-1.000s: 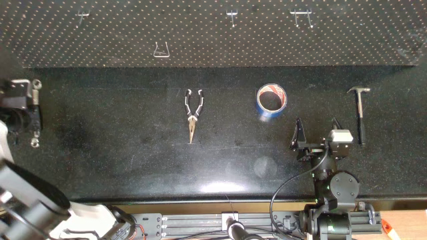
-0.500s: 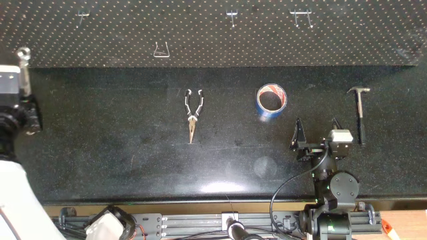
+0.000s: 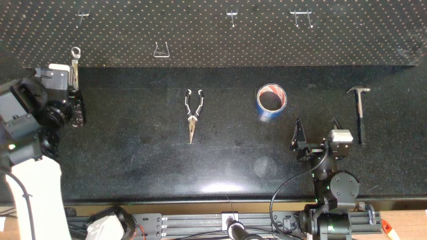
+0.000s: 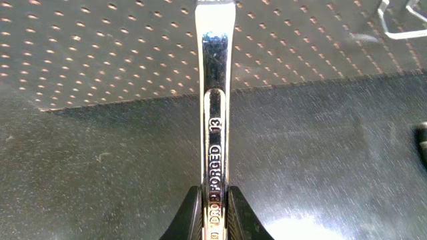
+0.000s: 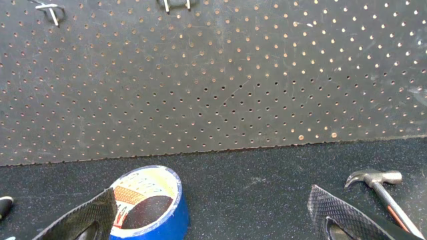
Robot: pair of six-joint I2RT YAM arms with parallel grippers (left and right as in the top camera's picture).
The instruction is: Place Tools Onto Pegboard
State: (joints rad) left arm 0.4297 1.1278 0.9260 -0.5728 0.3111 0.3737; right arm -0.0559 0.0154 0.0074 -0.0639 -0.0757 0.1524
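Observation:
My left gripper (image 3: 73, 83) at the table's left is shut on a chrome wrench (image 3: 75, 63), whose shaft (image 4: 215, 93) points toward the pegboard (image 3: 213, 33). Its ring end sits over the pegboard's lower edge in the top view. Needle-nose pliers (image 3: 193, 113) lie mid-table. A blue tape roll (image 3: 271, 100) stands right of centre, also close ahead of my right gripper (image 5: 213, 220). A small hammer (image 3: 360, 113) lies at the far right, its head (image 5: 373, 179) in the right wrist view. My right gripper (image 3: 315, 130) is open near the front, empty.
Metal hooks (image 3: 231, 15) hang on the pegboard's upper row, with more hooks (image 3: 301, 16) to the right and a wire loop holder (image 3: 161, 50) lower down. The black mat (image 3: 133, 153) has free room between the tools.
The left arm has swung in from the far left edge and carried the wrench rightward and up toward the pegboard's lower edge. The right arm has stayed still.

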